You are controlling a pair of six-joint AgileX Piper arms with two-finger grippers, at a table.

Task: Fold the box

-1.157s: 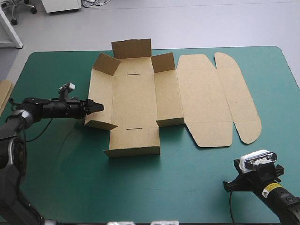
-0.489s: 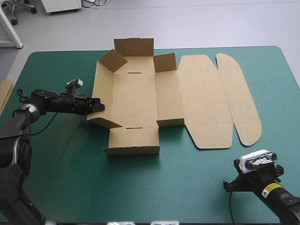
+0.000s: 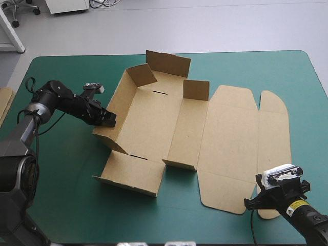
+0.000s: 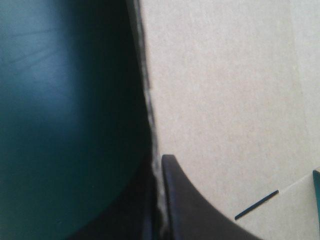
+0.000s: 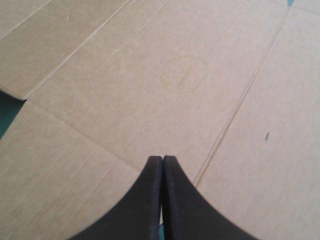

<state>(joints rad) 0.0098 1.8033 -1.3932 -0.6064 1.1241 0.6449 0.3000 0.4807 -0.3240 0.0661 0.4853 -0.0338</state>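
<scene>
The brown box point(image 3: 154, 118) lies at an angle on the teal-green cover, its tray walls partly raised and its lid panels point(image 3: 233, 148) flat toward the front right. My left gripper point(image 3: 109, 121) is shut on the box's upright left wall. In the left wrist view that wall's edge point(image 4: 150, 105) runs between the black fingers point(image 4: 172, 200), with the tray floor point(image 4: 225, 100) beyond. My right gripper point(image 3: 266, 190) is near the front right corner, by the lid's front edge. It is shut and holds nothing point(image 5: 161, 159), with flat board point(image 5: 165, 75) ahead of it.
A strip of more brown board point(image 3: 4, 105) shows at the table's left edge. Bare teal-green cover point(image 3: 66, 195) lies in front of the box and to its left. The table's far edge point(image 3: 246, 52) is just behind the raised back flap.
My left gripper went from open to shut on the left wall. The whole box has swung round, its lid end coming toward the front right, and the left wall stands higher. The right arm is still.
</scene>
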